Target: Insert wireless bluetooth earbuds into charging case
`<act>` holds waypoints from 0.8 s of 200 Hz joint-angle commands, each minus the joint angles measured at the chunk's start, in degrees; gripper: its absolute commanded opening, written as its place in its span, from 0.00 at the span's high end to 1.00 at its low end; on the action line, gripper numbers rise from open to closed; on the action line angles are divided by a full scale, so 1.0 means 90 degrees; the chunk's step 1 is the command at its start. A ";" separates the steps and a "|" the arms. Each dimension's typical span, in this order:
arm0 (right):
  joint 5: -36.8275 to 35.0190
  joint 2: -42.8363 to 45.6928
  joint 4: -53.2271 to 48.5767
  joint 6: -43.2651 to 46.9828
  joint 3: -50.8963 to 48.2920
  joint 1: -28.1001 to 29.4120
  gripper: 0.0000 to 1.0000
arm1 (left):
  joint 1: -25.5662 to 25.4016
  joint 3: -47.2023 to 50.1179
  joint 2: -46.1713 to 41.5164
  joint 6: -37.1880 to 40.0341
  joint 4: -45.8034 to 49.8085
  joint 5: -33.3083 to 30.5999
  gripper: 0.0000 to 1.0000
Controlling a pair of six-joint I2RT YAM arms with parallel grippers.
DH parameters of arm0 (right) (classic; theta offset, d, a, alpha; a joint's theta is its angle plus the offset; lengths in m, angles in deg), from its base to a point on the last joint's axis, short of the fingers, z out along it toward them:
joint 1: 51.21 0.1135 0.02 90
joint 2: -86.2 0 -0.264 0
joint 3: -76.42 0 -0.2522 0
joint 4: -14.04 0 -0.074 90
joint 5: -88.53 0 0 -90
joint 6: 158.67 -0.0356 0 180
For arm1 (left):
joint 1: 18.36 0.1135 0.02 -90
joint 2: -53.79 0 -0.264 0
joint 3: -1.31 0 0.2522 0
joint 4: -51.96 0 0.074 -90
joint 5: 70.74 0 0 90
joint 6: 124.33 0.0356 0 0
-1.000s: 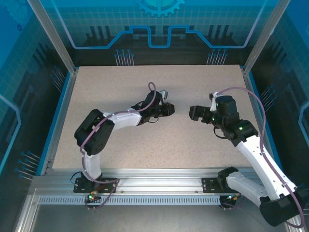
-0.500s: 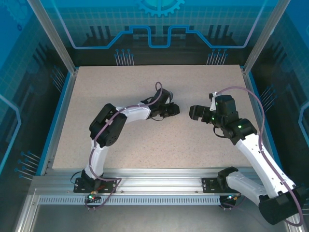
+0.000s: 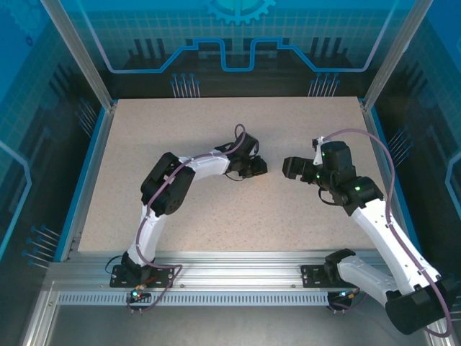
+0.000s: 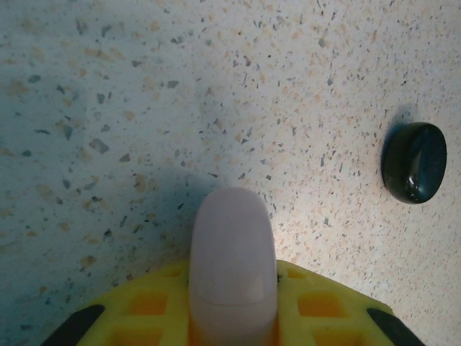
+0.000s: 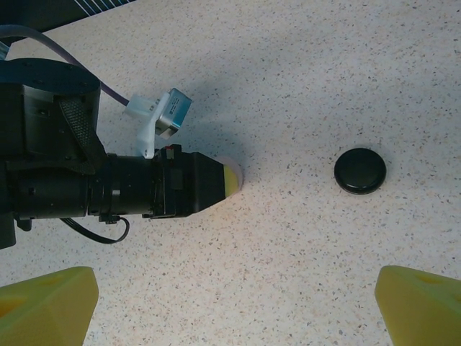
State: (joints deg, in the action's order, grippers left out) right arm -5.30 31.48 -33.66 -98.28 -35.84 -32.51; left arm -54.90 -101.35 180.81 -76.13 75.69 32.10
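Note:
My left gripper (image 4: pixel 232 303) is shut on a pale pink, rounded charging case (image 4: pixel 232 241), closed, with its seam showing between the yellow pads (image 4: pixel 148 303). It hovers low over the table near the middle (image 3: pixel 258 168). A black, closed round case (image 4: pixel 414 162) lies on the table just ahead and to the right of it. The right wrist view has this black case (image 5: pixel 360 171) to the right of the left gripper (image 5: pixel 230 180). My right gripper (image 5: pixel 234 310) is open and empty, facing the left one (image 3: pixel 290 169). The earbuds are out of view.
A speckled beige tabletop (image 3: pixel 180 130) is bounded by a blue rim and aluminium frame posts (image 3: pixel 79 65). The left arm's cable and wrist camera mount (image 5: pixel 162 115) stick out beside its gripper.
The left arm has swung its elbow to the right and carried the pink case slightly right and nearer the right gripper. The right arm has held still.

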 commanded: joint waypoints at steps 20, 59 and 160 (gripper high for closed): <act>0.0095 0.0044 -0.0027 0.0001 0.0113 -0.0095 0.00 | 0.0091 -0.0161 0.0065 0.0276 0.0509 -0.0120 0.68; 0.0080 0.0080 -0.0101 0.0035 0.0156 -0.0105 0.00 | 0.0200 -0.0026 -0.0101 0.0443 0.0643 -0.0248 0.55; -0.0109 0.0057 -0.0495 0.0354 0.0637 -0.0190 0.00 | 0.0948 0.0831 -0.1911 0.1267 0.1248 -0.0941 0.01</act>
State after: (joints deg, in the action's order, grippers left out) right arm -5.54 31.50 -35.91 -97.32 -33.26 -32.95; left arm -47.99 -95.49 171.04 -68.64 83.74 26.14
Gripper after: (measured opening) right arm 0.997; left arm 0.986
